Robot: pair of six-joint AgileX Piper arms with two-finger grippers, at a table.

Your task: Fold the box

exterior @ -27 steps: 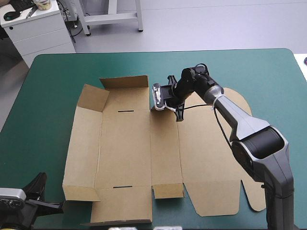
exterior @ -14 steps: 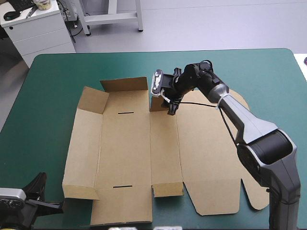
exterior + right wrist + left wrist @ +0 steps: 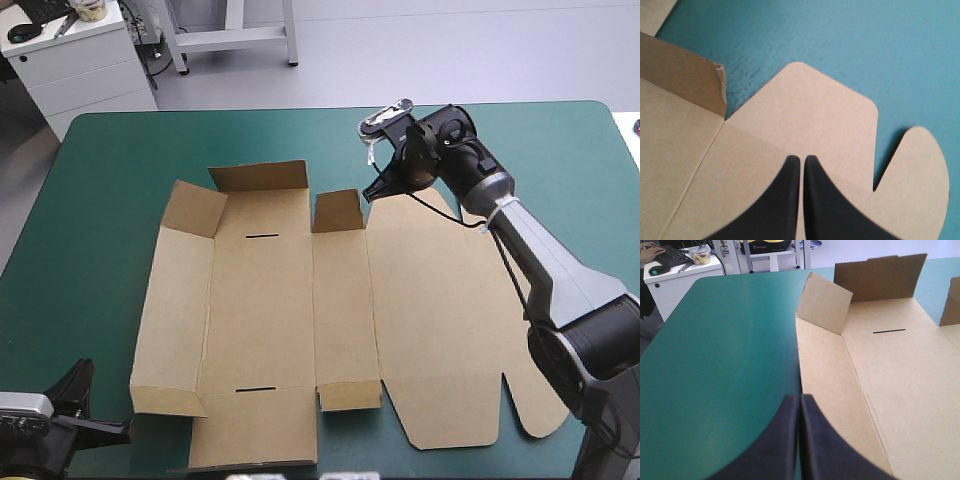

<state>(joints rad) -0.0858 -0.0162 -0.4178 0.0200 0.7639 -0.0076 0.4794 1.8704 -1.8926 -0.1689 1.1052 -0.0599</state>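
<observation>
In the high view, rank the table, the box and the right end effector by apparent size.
1. Table
2. Box
3. Right end effector, clearly the smallest

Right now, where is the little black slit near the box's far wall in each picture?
High view: the far slit sits in the floor of the box, just in front of the far wall.
Left wrist view: well ahead of the left end effector, before that wall.
Right wrist view: not in it.
Shared landmark: the small raised flap, in all three views.
</observation>
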